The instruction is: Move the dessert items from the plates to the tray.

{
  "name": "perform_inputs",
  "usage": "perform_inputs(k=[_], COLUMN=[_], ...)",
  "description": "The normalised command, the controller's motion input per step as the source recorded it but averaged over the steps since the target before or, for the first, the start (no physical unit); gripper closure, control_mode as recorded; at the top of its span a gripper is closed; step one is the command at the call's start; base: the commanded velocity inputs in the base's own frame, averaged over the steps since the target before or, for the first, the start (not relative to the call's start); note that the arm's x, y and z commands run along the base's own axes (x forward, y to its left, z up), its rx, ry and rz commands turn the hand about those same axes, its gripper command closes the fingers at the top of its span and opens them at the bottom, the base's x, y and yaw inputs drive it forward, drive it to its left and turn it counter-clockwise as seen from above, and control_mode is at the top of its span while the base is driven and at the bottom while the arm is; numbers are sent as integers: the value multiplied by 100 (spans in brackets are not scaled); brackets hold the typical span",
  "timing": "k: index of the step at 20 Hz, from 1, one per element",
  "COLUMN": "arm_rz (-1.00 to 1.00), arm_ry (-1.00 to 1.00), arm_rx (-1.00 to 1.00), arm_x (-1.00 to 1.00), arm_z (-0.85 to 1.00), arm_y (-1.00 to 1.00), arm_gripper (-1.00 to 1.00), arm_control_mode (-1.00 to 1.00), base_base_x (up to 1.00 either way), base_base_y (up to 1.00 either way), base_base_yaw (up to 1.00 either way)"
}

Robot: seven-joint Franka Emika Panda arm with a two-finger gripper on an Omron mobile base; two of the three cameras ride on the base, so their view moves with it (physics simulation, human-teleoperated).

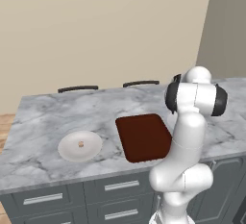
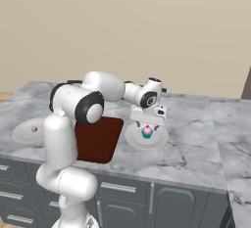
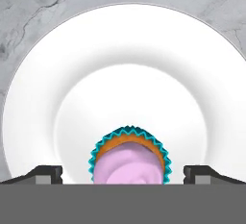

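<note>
Gripper: the gripper (image 2: 147, 125) hangs directly above the cupcake (image 2: 146, 132), jaws spread wide and holding nothing — in the hand view one dark fingertip (image 3: 45, 174) sits on each side of the pink frosting.
Cupcake: upright in its teal wrapper near the middle of the right plate (image 2: 159, 141), on the table (image 2: 196, 144) just beside the tray (image 2: 100, 139).
Other sweet: a small tan morsel (image 1: 80, 144) lies on the left plate (image 1: 67, 153), across the tray from the cupcake.
Tray: dark brown, between the two plates, nothing on it yet.
Step in hand: I judge it the descent onto the cupcake.
How to do it well: keep the fingertips level either side, come down to the wrapper rather than the soft frosting, close gently — then lift straight up before crossing to the tray.
</note>
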Motion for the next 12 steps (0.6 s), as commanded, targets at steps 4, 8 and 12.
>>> perform_inputs(k=[4,8,12], arm_rz=[-1,0,0], arm_ry=[0,0,-9], arm_rx=[0,0,0], arm_x=[0,0,0], arm_z=[-10,-14,-31], arm_y=[-1,0,-4], arm_gripper=[-100,-100,-100], arm_control_mode=[-100,-100,-100], base_base_x=[0,0,0], base_base_y=[0,0,0], base_base_yaw=[0,0,0])
